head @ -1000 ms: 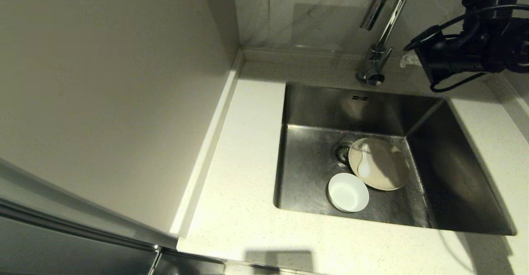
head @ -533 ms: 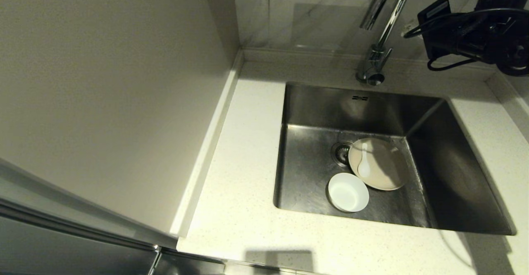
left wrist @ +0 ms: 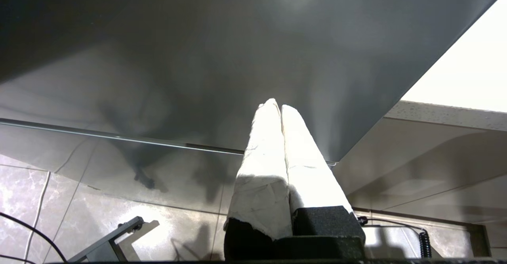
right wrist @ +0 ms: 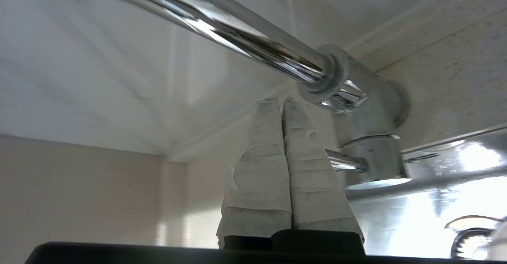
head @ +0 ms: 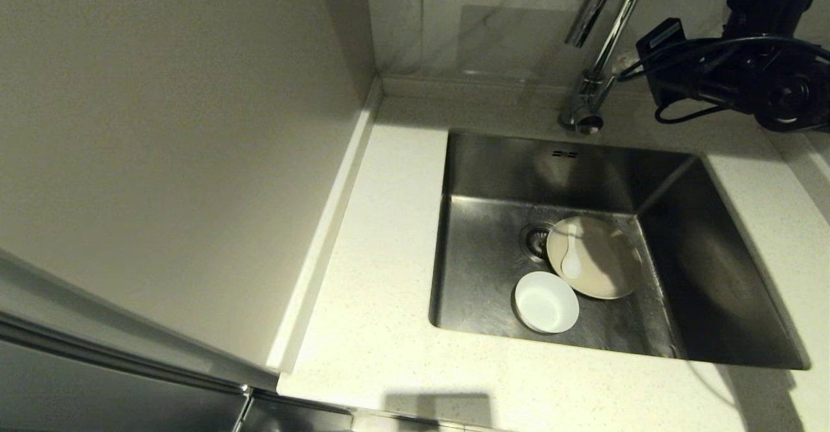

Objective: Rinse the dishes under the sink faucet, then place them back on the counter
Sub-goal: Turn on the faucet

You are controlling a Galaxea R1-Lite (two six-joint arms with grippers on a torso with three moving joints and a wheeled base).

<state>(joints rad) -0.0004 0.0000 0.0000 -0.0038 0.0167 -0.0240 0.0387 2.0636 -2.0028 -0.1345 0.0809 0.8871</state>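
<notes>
Presently right gripper (right wrist: 282,101), fingers pressed together and empty, sits beside the faucet (right wrist: 356,109); its chrome lever looks slippery, so push near the tip.

1. A plain beige side wall (head: 168,159) fills the left half of the head view, unevenly lit.
2. A glossy marbled back wall (head: 480,23) runs across the top centre, catching pale reflections.
3. A dark cabinet front (head: 97,386) sits at the lower left.
4. The left wrist view shows a grey marbled tile floor (left wrist: 59,200) at its lower left, crossed by shadows.
</notes>
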